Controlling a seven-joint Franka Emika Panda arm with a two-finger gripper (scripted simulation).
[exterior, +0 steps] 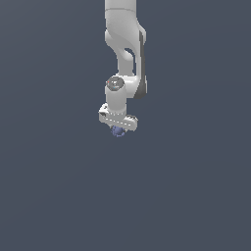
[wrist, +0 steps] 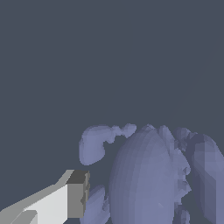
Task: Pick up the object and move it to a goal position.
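Observation:
The object [exterior: 118, 131] is a tiny blue-violet roundish lump that pokes out just under the white hand in the exterior view. My gripper [exterior: 117, 125] sits directly over it. In the wrist view the object [wrist: 144, 179] is lumpy and fills much of the frame, very close to the camera. One grey-tipped fingertip [wrist: 78, 194] rests against the object's small side lumps. The other finger is hidden behind the object. The gripper looks closed on the object.
The white arm [exterior: 125, 44] comes down from the top of the exterior view. Around it there is only a plain dark grey-blue surface [exterior: 196, 186]. No goal marker shows in either view.

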